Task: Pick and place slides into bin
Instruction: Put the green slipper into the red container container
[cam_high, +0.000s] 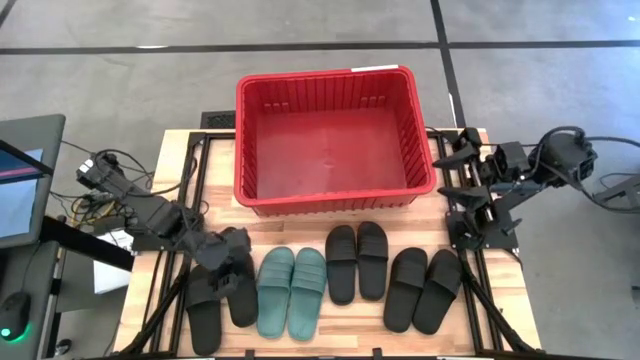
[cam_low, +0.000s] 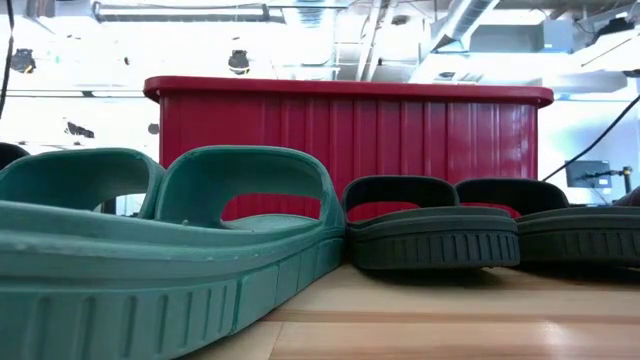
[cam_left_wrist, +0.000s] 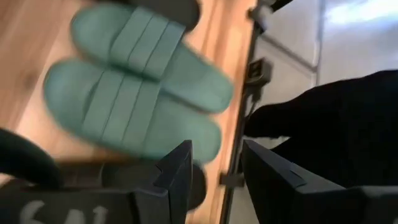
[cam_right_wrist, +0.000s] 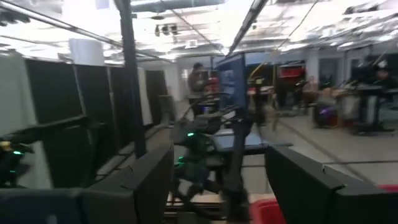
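The red bin (cam_high: 241, 140) stands at the table's far middle and holds nothing I can see; its wall also shows in the low view (cam_low: 350, 130). The slides lie soles down in a row near the front edge: a black pair (cam_high: 205, 310) at the left, a green pair (cam_high: 291, 292), a black pair (cam_high: 357, 262) and a black pair (cam_high: 424, 290). My left gripper (cam_high: 228, 262) is open over the toe end of the left black pair, pointing toward the near edge (cam_left_wrist: 214, 171). Whether it touches a slide, I cannot tell. My right gripper (cam_high: 462, 165) is open and empty at the bin's right side.
Dark metal frames (cam_high: 470, 240) run along both sides of the wooden table top. The green pair (cam_left_wrist: 130, 99) lies right beside the left gripper. A bare strip of wood (cam_high: 300, 225) lies between the bin and the row of slides.
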